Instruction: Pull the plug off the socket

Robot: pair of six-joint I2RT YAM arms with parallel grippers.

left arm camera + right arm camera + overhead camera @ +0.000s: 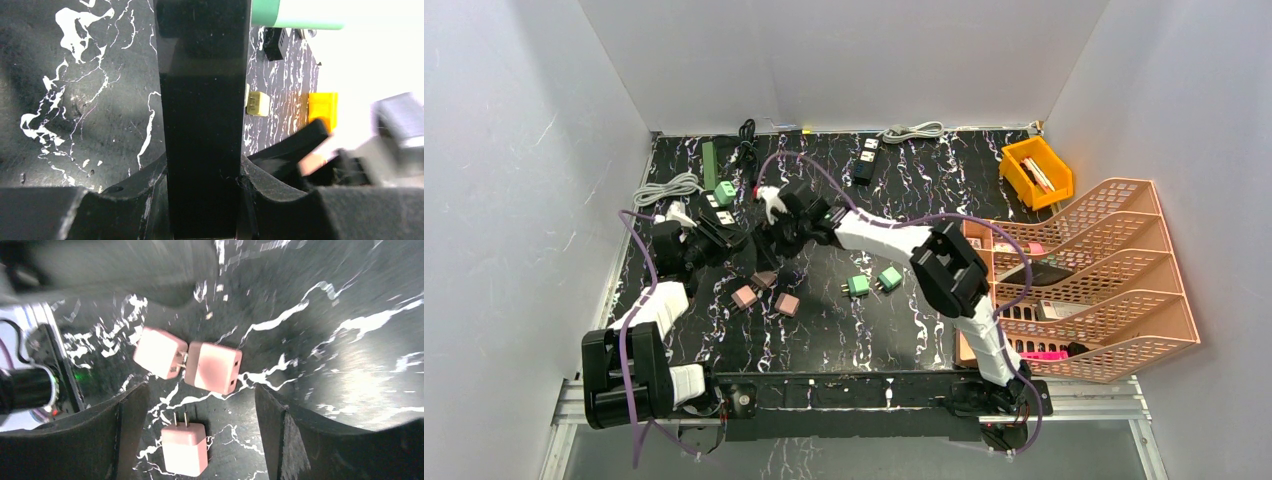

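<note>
My left gripper (714,232) is shut on a black socket strip (202,100), which runs as a long dark bar up between its fingers in the left wrist view. My right gripper (778,238) is open and empty just right of it, and hangs over the table in its wrist view (200,435). I cannot tell whether a plug is in the socket. Three pink plugs (184,449) lie below the right jaws, two of them end to end (214,367).
Two green plugs (874,282) lie mid-table. A second black power strip (865,160), a green strip (709,165) and grey cables (667,187) lie at the back. A yellow bin (1036,172) and orange stacked trays (1114,300) stand at the right.
</note>
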